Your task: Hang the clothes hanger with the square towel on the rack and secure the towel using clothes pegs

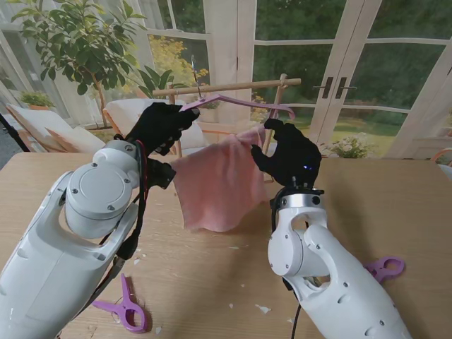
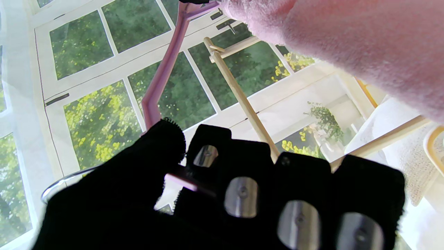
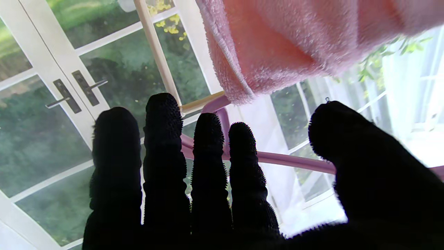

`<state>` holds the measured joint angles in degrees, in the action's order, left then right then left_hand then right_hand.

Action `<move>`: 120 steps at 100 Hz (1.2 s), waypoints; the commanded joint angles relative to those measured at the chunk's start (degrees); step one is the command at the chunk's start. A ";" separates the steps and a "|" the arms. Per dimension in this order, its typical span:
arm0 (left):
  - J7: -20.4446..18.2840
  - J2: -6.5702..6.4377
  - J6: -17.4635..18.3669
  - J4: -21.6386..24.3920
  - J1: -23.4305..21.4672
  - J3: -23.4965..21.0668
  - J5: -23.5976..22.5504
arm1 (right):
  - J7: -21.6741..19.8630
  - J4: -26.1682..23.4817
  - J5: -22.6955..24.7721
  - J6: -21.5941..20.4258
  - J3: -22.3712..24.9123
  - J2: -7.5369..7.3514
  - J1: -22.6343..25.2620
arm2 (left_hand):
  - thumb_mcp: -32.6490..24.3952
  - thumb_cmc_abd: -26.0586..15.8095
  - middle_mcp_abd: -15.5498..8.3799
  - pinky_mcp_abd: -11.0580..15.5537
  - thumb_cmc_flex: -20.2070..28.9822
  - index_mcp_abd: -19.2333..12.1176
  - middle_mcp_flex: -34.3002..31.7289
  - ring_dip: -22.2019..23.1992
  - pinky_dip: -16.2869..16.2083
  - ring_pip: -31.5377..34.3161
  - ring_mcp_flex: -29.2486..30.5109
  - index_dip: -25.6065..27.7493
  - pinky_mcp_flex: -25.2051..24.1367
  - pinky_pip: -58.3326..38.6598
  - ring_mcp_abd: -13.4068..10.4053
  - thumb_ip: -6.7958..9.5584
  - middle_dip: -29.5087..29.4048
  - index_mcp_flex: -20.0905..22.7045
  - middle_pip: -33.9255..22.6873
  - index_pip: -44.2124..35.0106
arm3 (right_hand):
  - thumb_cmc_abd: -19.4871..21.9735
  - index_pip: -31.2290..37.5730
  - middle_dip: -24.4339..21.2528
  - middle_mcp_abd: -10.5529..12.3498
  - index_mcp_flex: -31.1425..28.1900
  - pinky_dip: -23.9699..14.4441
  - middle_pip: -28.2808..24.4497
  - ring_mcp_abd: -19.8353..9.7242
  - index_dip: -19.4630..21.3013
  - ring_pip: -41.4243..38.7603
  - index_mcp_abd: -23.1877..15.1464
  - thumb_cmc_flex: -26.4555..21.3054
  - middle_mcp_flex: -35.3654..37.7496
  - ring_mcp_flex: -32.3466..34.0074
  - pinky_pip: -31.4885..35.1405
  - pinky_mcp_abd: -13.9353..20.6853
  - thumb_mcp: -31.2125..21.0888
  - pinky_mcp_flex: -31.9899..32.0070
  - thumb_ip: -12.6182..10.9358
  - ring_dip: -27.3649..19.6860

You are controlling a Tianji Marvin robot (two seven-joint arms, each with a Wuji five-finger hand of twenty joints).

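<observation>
Pink plastic clothes hanger is raised just in front of the wooden rack's top rail, with the square pink terry towel draped from it above the wooden table. Left hand, black-gloved, has its fingers closed around the hanger's left end, while the right hand is spread open just beside the towel's right edge. Two purple clothes pegs lie on the table, well apart from the rack.
</observation>
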<state>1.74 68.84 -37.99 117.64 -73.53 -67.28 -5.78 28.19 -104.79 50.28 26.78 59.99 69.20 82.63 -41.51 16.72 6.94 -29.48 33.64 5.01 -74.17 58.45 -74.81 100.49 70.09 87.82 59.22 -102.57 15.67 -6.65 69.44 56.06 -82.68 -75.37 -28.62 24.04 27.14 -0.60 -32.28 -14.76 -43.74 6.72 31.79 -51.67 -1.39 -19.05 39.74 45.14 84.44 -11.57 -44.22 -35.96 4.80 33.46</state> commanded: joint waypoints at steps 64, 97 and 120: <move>-2.53 -0.83 1.93 0.99 -1.93 -1.27 -0.62 | -18.77 -12.50 14.69 -4.05 22.91 -5.48 24.45 | 0.53 -0.68 -2.36 1.18 -0.90 1.87 -2.76 0.35 -3.71 6.79 2.26 2.13 1.68 -17.41 -0.25 0.78 0.00 3.44 -3.77 -1.18 | 2.31 -3.31 -9.96 1.12 1.59 -21.13 14.38 0.30 -0.46 21.21 -5.91 -3.24 -1.51 -6.31 -24.31 -4.02 -0.13 12.92 -3.24 -8.02; -2.59 -0.77 2.36 -0.08 -0.89 0.06 -1.03 | -20.76 -13.17 15.58 -5.51 32.45 -5.40 36.60 | 0.46 -0.67 -2.36 1.33 -0.94 1.67 -2.76 0.28 -3.63 6.80 2.26 2.13 1.71 -17.41 -0.42 0.82 0.00 3.36 -3.77 -1.22 | 3.05 -4.16 -8.38 0.67 3.39 -22.04 12.10 -0.25 0.04 20.62 -5.62 -2.91 -5.22 -8.54 -24.52 -3.28 1.54 14.02 -3.39 -7.27; -2.82 -0.78 2.80 -0.83 -0.23 0.53 -0.91 | -22.32 -10.28 16.36 -5.74 35.27 -5.57 39.42 | 0.46 -0.70 -2.39 1.34 -1.00 1.83 -2.76 0.25 -3.63 6.81 2.26 2.13 1.71 -17.41 -0.41 0.81 -0.01 3.41 -3.76 -1.15 | 2.98 -4.58 -7.96 1.73 4.55 -21.99 12.03 -1.13 0.43 21.73 -6.43 -2.64 -8.19 -12.11 -26.51 -1.65 2.38 17.18 -3.37 -7.56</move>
<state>-0.07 67.83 -35.50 116.61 -74.03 -66.74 -6.75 7.37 -116.88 66.20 21.04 94.82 63.62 121.07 -41.51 16.73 6.95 -29.48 33.64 5.02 -74.17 58.45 -75.04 100.50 70.09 87.83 59.22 -102.57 15.69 -6.65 69.44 56.06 -82.69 -75.37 -27.23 19.99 18.78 -0.12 -29.36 -14.76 -31.31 6.64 31.73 -31.17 -6.46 -21.62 33.70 35.45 59.59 -13.73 -42.79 -20.82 3.78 25.89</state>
